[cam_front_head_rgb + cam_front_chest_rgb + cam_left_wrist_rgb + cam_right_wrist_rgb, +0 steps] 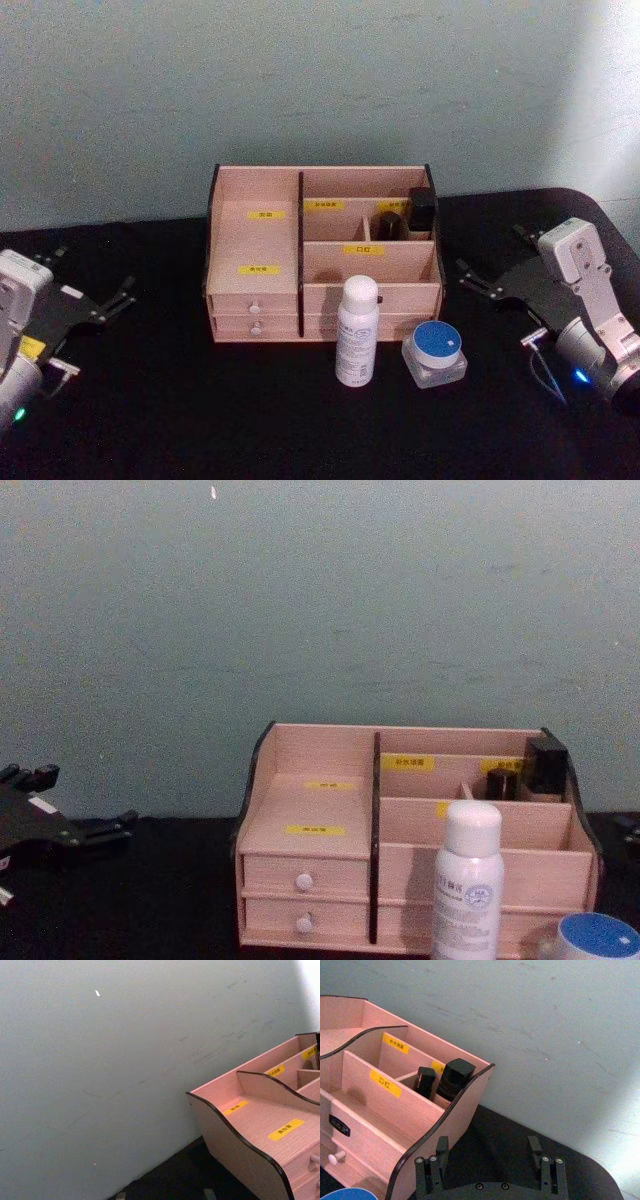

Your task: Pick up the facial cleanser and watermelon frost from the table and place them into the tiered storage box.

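Note:
The tiered storage box (pixel 255 240) stands at the back middle of the black table, pink wood with black trim and yellow labels; it also shows as the box (pixel 320 815). In front of its right half stand a white capped bottle (pixel 357 332) and, beside it, a clear jar with a blue lid (pixel 435 352). I cannot tell which is the facial cleanser and which the watermelon frost. My left gripper (pixel 92 270) rests open at the far left. My right gripper (pixel 495 258) is open at the far right, its fingers (pixel 441 1147) pointing at the box's right end.
Two dark containers (pixel 422 212) sit in the box's upper right compartment. Two drawers with white knobs (pixel 256 308) face me. A pale wall rises close behind the box. Bare black tabletop (pixel 200 410) lies in front and to both sides.

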